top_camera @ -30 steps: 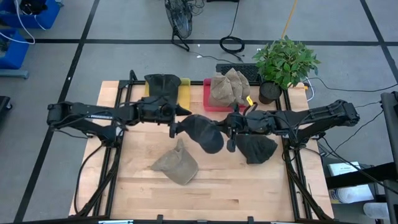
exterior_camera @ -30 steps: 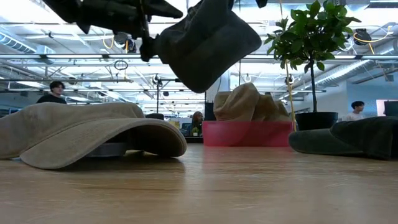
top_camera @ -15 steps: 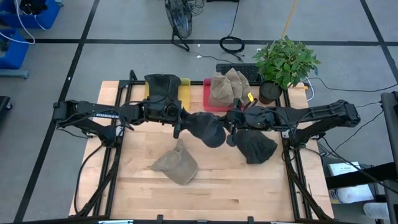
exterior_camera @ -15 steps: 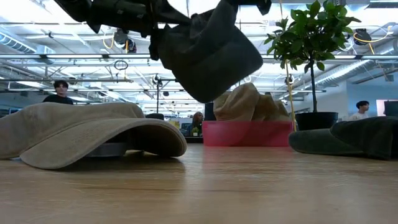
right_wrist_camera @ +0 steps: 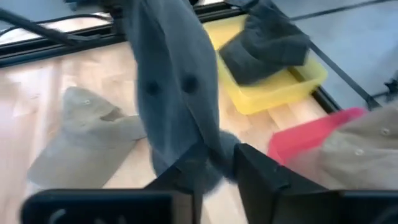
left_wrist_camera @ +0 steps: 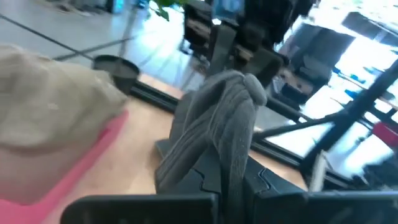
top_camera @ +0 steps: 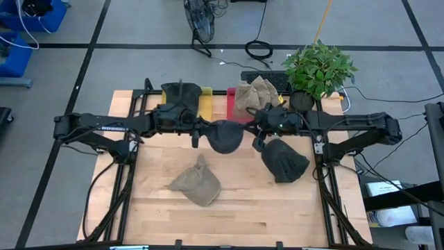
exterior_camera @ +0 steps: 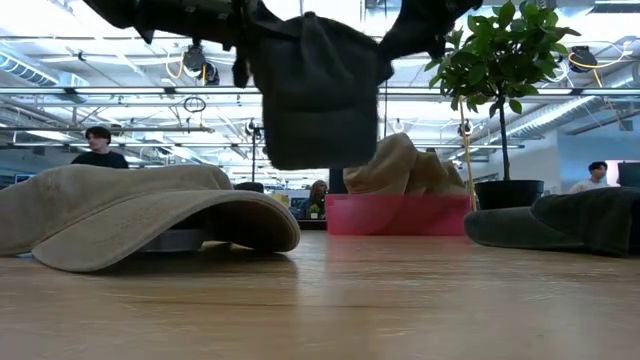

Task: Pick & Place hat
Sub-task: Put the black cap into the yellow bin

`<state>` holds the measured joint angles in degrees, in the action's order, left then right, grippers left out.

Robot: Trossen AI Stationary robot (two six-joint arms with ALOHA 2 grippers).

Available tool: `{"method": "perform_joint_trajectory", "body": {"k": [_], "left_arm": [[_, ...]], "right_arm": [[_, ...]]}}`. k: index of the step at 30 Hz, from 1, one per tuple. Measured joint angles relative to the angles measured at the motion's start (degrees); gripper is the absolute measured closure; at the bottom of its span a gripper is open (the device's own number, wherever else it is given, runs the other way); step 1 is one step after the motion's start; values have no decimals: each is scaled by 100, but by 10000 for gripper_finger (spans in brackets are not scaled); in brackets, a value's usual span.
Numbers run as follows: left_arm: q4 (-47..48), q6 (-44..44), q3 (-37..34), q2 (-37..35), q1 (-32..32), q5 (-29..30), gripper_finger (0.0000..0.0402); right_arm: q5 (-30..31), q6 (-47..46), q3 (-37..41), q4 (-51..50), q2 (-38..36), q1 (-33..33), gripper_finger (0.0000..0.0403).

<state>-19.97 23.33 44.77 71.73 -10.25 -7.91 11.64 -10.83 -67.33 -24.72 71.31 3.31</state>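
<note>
A dark grey hat (top_camera: 225, 136) hangs in the air over the table's far middle, between my two grippers. My left gripper (top_camera: 200, 132) is shut on the hat's left side. My right gripper (top_camera: 257, 133) stands at its right side, slightly open, with the hat's cloth (right_wrist_camera: 177, 87) between its fingers. In the low view the hat (exterior_camera: 315, 95) hangs straight down, well clear of the tabletop. A tan hat (top_camera: 196, 184) lies on its brim on the near middle of the table. Another dark hat (top_camera: 284, 161) lies at the right. My left gripper pinches a bunched fold of the hat's cloth (left_wrist_camera: 235, 163) between its two fingers. It comes in level from the table's left. The hat hangs below and beyond the fingers, lifted clear of the table. My right gripper has the hat's edge (right_wrist_camera: 211, 158) between its parted fingers; I cannot tell whether they touch it.
A yellow tray (top_camera: 205, 99) with a dark hat and a red tray (top_camera: 232, 104) with tan hats stand at the far edge. A potted plant (top_camera: 318, 68) stands at the far right corner. The wooden table (top_camera: 277, 208) shows bare board along its near side.
My left gripper has taken hold of the dark hat's left side. My right gripper has swung toward the table's far edge and tipped downward, and the hat has gone with it. The hat hung slanted toward the right; now it hangs straight down.
</note>
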Motion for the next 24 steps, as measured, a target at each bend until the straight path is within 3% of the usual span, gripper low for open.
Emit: {"method": "perform_joint_trajectory", "body": {"k": [7, 13, 17, 24], "left_arm": [[1287, 123, 2, -953, -142, 692, 393], [2266, 79, 2, -1713, -439, 1144, 394], [2630, 75, 2, -1947, -923, 980, 391], [2617, -200, 3, -1827, -1946, 20, 393]], "right_arm": [[29, -46, 138, 29, 0, 508, 254], [24, -49, 645, 410, 0, 577, 219], [-235, -322, 1143, 1029, 2, 559, 211], [-596, -926, 1836, 2216, 2, 562, 215]]}}
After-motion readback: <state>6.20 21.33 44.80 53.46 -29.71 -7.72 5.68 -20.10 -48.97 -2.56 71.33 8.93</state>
